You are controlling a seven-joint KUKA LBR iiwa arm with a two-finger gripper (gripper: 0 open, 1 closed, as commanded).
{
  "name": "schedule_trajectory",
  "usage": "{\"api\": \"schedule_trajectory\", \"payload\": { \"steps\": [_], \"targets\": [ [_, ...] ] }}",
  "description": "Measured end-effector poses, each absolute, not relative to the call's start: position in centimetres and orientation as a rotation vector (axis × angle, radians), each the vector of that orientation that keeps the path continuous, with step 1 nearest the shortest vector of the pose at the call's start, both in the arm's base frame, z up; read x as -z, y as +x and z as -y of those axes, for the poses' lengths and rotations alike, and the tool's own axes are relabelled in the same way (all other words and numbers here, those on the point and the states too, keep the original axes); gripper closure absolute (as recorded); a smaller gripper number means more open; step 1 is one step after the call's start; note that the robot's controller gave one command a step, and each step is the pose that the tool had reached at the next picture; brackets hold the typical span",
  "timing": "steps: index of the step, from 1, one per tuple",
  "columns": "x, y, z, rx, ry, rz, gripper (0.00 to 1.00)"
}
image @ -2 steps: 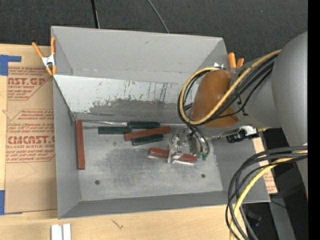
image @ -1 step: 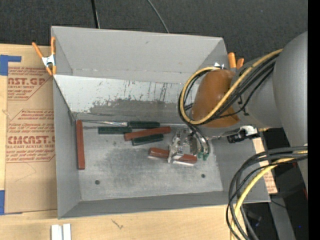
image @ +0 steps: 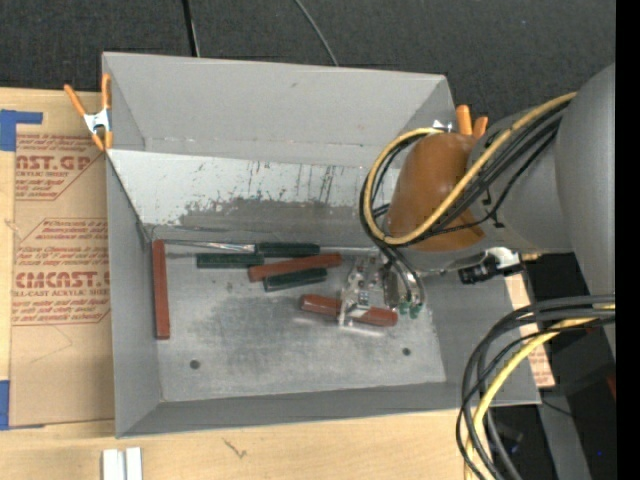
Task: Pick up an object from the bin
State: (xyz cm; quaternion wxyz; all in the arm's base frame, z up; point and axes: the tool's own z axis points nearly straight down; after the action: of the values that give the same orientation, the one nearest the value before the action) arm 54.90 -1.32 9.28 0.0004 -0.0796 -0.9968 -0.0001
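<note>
Red-brown short bar (image: 322,306) lying just beneath the gripper (image: 380,296) — probably lining up the grasp, spread or pressed together cannot tell — next needing straddling, then pinching.

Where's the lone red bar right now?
The red bar lies lengthwise by the left wall of the bin, left of the green and brown sticks, far from the gripper at right.

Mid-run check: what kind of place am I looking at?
Probably a lab bin-picking cell: a grey metal bin, a cabled arm with its gripper low inside, plus a loose red-brown stick and dark green sticks.
</note>
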Motion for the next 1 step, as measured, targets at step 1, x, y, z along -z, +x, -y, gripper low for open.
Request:
{"api": "schedule_trajectory", "payload": {
  "steps": [1],
  "targets": [
    [-10.62, 54.99, 1.31, 0.001, -0.250, 3.133, 1.00]
  ]
}}
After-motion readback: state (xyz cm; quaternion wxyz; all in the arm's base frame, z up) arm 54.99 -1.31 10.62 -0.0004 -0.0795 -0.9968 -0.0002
